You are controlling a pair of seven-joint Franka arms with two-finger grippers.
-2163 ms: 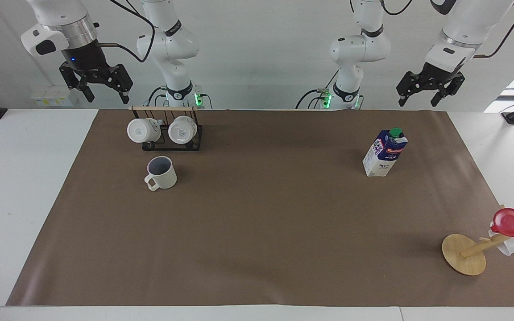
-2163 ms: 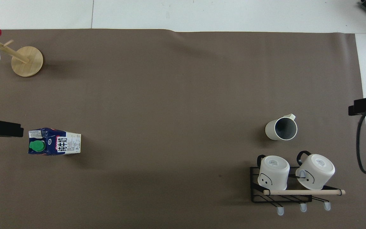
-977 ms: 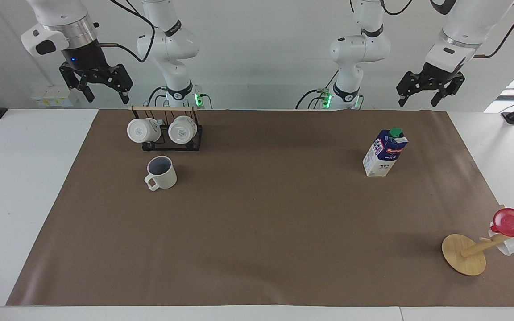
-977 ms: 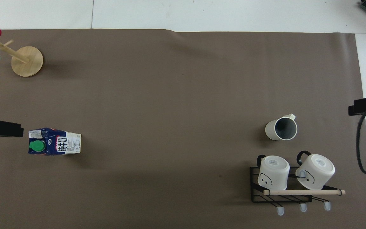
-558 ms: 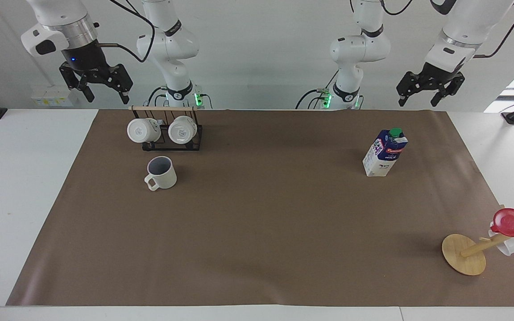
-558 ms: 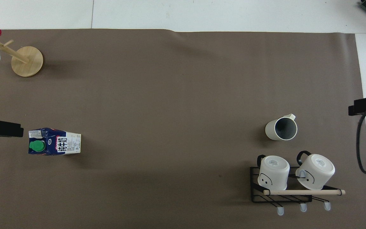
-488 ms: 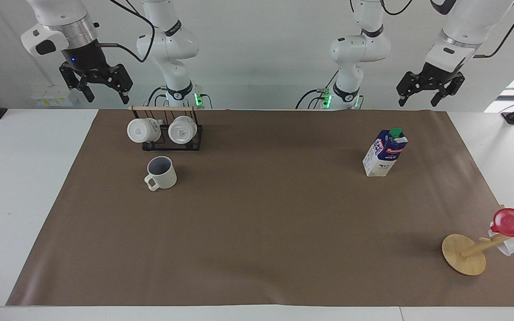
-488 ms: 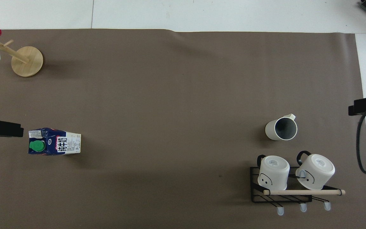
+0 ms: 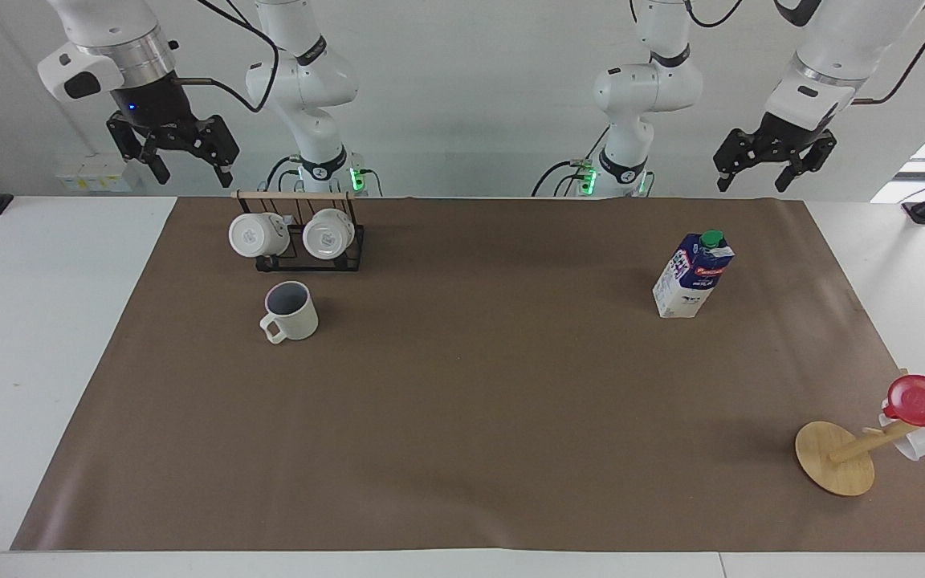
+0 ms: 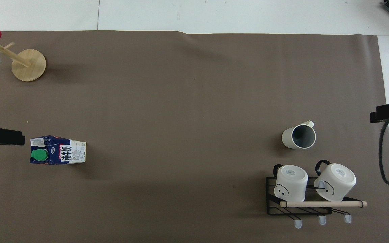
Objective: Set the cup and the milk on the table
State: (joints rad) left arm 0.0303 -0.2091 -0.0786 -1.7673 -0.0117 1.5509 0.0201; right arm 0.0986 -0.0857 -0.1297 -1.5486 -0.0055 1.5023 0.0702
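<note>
Two grippers, left gripper [image 9: 776, 178] and right gripper [image 9: 186, 166], hang wide open, empty. The milk [image 9: 693, 275] stands upright (cap up). The cup [image 9: 291, 311], mouth up, stands just beside the rack [image 9: 302, 237], farther from the robots, handle pointing away from them.

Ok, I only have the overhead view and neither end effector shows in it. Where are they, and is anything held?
Observer: The left end effector hangs raised over the table, toward the end where the milk is, open and empty.
Operator: And the right one?
Observer: The right end effector is raised too, open and empty, up beside the black mug rack.
Operator: Is the milk standing or lying down?
Observer: Standing upright on the table, with a red logo showing on its side.
</note>
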